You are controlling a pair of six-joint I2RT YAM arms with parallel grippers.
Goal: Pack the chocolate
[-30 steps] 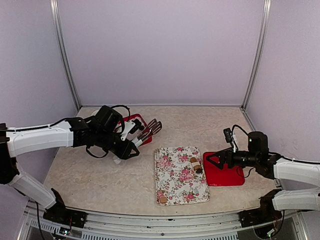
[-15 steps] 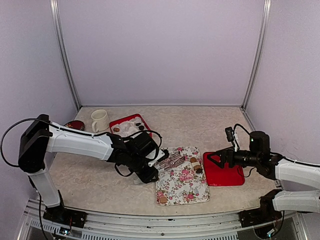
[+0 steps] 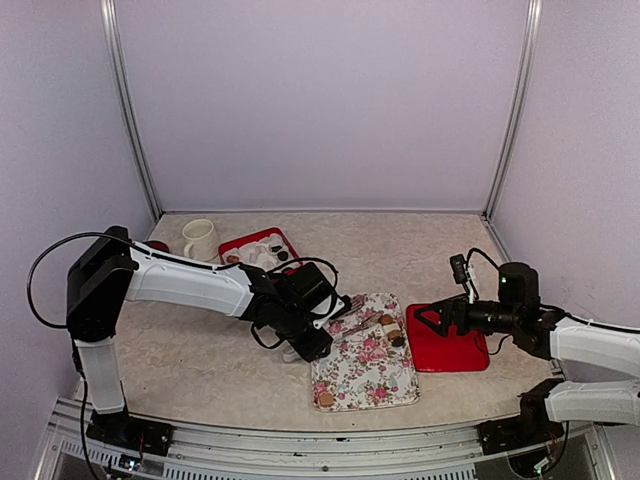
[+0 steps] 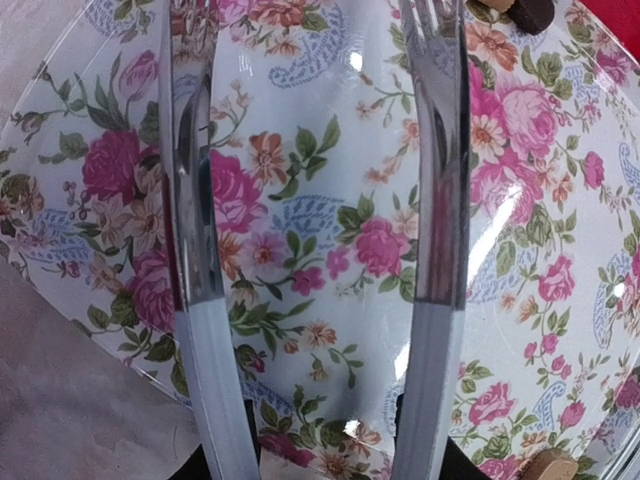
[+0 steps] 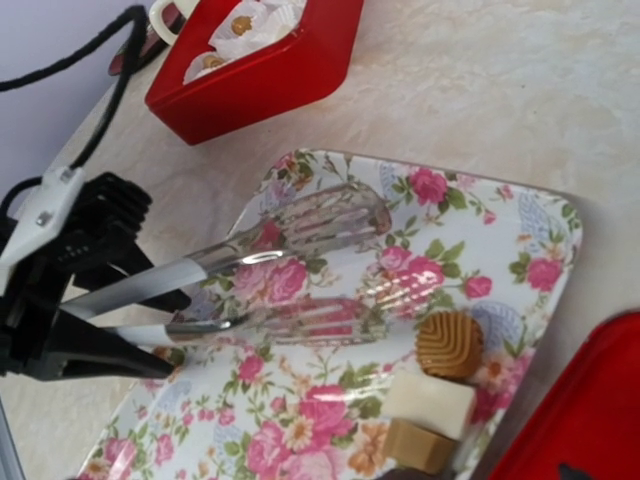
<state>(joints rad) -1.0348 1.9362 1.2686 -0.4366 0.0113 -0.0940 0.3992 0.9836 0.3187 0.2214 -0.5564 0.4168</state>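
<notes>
Chocolate pieces lie in two places. A ridged round tan piece (image 5: pixel 447 345), a cream-white block (image 5: pixel 430 402) and a small tan block (image 5: pixel 415 443) sit bunched together near the right edge of the glossy rectangular tray printed with pink roses (image 3: pixel 350 385). A lone tan piece (image 3: pixel 325 398) lies at its near left corner. More pieces rest in the white crinkled liner (image 5: pixel 262 15) of the red box (image 5: pixel 270 80), farther back on the beige mottled desk (image 3: pixel 200 350) beside a white mug (image 3: pixel 200 240).

The left arm (image 3: pixel 190 285) reaches over the tray's far left part. Its jaws hold tongs whose two long shiny slotted blades stand apart with nothing between them; whether they touch the tray I cannot tell. The right arm (image 3: pixel 590 340) holds its jaws spread wide and empty above a flat red lid (image 3: pixel 465 355) just right of the tray.
</notes>
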